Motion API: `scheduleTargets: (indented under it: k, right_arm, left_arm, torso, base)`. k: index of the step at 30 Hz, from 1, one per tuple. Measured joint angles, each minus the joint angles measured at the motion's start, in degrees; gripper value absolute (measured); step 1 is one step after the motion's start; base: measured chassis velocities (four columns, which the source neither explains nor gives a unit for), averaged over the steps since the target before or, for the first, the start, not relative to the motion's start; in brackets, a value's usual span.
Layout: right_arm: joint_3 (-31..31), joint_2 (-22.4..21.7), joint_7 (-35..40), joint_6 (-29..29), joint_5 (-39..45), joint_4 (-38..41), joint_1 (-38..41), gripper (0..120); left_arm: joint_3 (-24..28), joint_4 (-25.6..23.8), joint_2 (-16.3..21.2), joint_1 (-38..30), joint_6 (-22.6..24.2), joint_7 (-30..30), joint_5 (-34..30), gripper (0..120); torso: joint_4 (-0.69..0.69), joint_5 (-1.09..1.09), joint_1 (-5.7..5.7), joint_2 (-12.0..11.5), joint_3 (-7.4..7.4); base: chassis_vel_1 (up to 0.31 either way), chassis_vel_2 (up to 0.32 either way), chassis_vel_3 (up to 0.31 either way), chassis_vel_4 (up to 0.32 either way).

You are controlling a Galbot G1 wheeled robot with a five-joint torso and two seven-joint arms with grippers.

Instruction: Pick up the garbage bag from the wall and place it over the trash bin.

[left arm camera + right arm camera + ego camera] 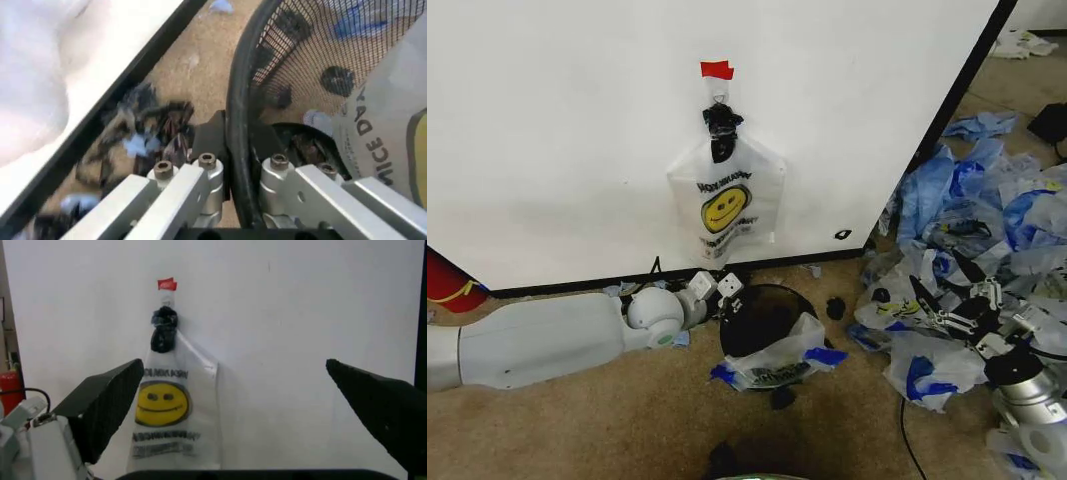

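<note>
The garbage bag (724, 200) (163, 410), white with a yellow smiley face, hangs by its dark knotted top from the wall (557, 130) under a red tape piece (717, 70). Below it on the carpet stands the black mesh trash bin (762, 315). My left arm reaches in low from the left, and its gripper (725, 303) (239, 142) is shut on the bin's far rim (235, 100), one finger outside and one inside. My right gripper (942, 285) (233, 365) hovers open at the right, well off the wall and facing the hanging bag.
Another white printed bag (777, 360) (383, 125) with blue handles drapes over the bin's near side. A heap of blue and white plastic bags (987, 210) covers the floor at the right. A red cylinder (447, 280) stands far left. A black strip (577, 283) runs along the wall's base.
</note>
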Motion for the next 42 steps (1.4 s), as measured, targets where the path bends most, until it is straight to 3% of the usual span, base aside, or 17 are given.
scheduleTargets:
  k: [2, 6, 7, 9, 12, 13, 15, 21, 23, 25, 33, 42]
  right_arm:
    - [-0.1, 0.0, 0.1, 0.0, 0.2, 0.0, 0.2, 100]
    - [-1.3, -0.5, 1.0, -0.4, 1.5, -0.3, 1.8, 100]
    - [-1.3, -0.5, 1.0, -0.4, 1.5, -0.3, 1.8, 100]
    - [-2.0, -0.9, 1.7, -0.6, 2.7, -0.3, 2.7, 100]
    - [-2.5, -1.1, 2.5, -1.0, 3.7, -0.3, 3.6, 100]
    - [-2.5, -1.1, 2.5, -1.0, 3.7, -0.3, 3.6, 100]
    - [-3.2, -1.3, 4.1, -1.3, 4.9, -0.2, 4.5, 100]
    - [-3.7, -1.9, 4.7, -1.8, 5.6, -0.8, 5.7, 100]
    - [-3.9, -2.1, 4.8, -2.2, 5.8, -1.0, 6.1, 100]
    - [-4.1, -2.2, 4.8, -2.5, 5.8, -1.2, 6.4, 100]
    - [-5.1, -2.5, 8.4, -4.5, 5.8, -0.5, 6.0, 100]
    - [-5.7, -4.4, 12.5, -6.3, 5.4, 1.1, 2.4, 100]
  left_arm:
    - [-1.2, -0.7, 0.3, 0.7, 0.9, -1.5, -1.8, 3]
    - [-11.4, -4.6, 1.3, 7.2, 2.2, -9.0, -11.1, 3]
    - [-11.4, -4.6, 1.3, 7.2, 2.2, -9.0, -11.1, 3]
    - [-18.6, -8.9, 1.5, 12.8, 1.1, -17.1, -19.9, 3]
    - [-26.4, -12.6, 1.2, 19.4, -0.8, -24.7, -26.8, 3]
    - [-26.4, -12.6, 1.2, 19.4, -0.8, -24.7, -26.8, 3]
    - [-34.6, -16.0, 1.0, 28.1, -3.4, -31.3, -31.1, 3]
    - [-44.9, -20.4, 1.3, 40.5, -5.9, -35.7, -34.1, 3]
    - [-52.7, -21.6, 1.0, 48.7, -7.4, -36.6, -32.8, 3]
    - [-56.9, -21.7, 0.1, 53.3, -8.4, -37.2, -31.2, 3]
    - [-60.4, -20.1, -4.4, 58.3, -10.9, -43.5, -25.6, 3]
    - [-60.5, -18.6, -5.1, 61.2, -13.7, -47.6, -20.4, 3]
  torso:
    - [0.01, 0.0, 0.0, 0.0, 0.0]
    - [0.0, -0.01, 0.01, 0.0, 0.01]
    - [0.0, -0.01, 0.01, 0.0, 0.01]
    - [0.0, -0.01, 0.0, 0.0, 0.01]
    - [-0.02, -0.03, 0.01, 0.0, 0.01]
    - [-0.02, -0.03, 0.01, 0.0, 0.01]
    - [-0.01, -0.03, 0.0, 0.0, 0.01]
    - [0.01, -0.01, 0.0, 0.0, 0.01]
    - [-0.01, -0.03, 0.0, 0.0, 0.0]
    - [0.01, -0.02, 0.0, 0.0, 0.0]
    - [-0.03, -0.01, 0.0, 0.0, 0.01]
    - [-0.01, -0.02, 0.0, 0.0, 0.0]
  base:
    - [0.0, 0.0, 0.0, 0.0]
    - [0.0, 0.0, 0.0, 0.0]
    - [0.0, 0.0, 0.0, 0.0]
    - [0.0, 0.0, 0.0, 0.0]
    - [0.0, 0.0, 0.0, 0.0]
    - [0.0, 0.0, 0.0, 0.0]
    - [0.0, 0.0, 0.0, 0.0]
    - [0.0, 0.0, 0.0, 0.0]
    - [0.0, 0.0, 0.0, 0.0]
    - [0.0, 0.0, 0.0, 0.0]
    - [0.0, 0.0, 0.0, 0.0]
    - [0.0, 0.0, 0.0, 0.0]
